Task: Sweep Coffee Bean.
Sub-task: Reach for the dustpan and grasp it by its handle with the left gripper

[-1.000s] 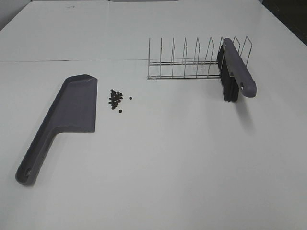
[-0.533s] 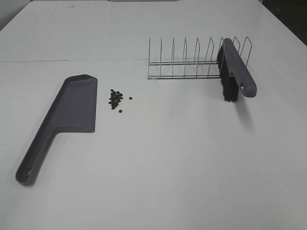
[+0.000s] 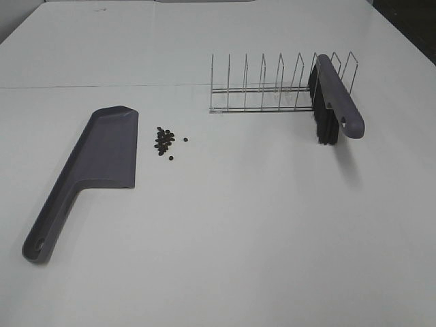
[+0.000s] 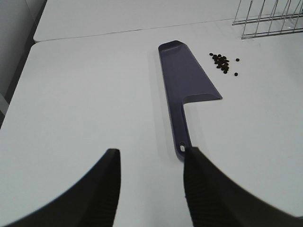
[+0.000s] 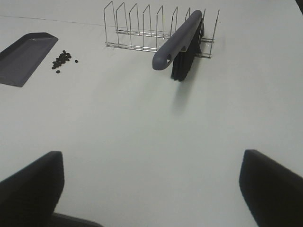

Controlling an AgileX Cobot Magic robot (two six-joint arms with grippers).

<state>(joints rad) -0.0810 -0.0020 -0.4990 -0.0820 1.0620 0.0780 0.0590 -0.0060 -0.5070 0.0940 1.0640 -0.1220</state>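
Coffee beans (image 3: 164,141) lie well ahead of left gripper (image 4: 152,152), slightly parted, empty; right gripper (image 5: 151,153) gapes wide, empty.

Item inspected: coffee beans (image 3: 163,141). I count about a dozen small, dark brown-black oval beans lying loose and flat on my white tabletop (image 3: 238,225). Most sit in one tight cluster, several touching each other. Two lie apart from it: one just to the right of the cluster, one just on its near side. The group sits left of the tabletop's middle, closer to the far seam than to the near edge and well clear of the left edge. None are stacked.
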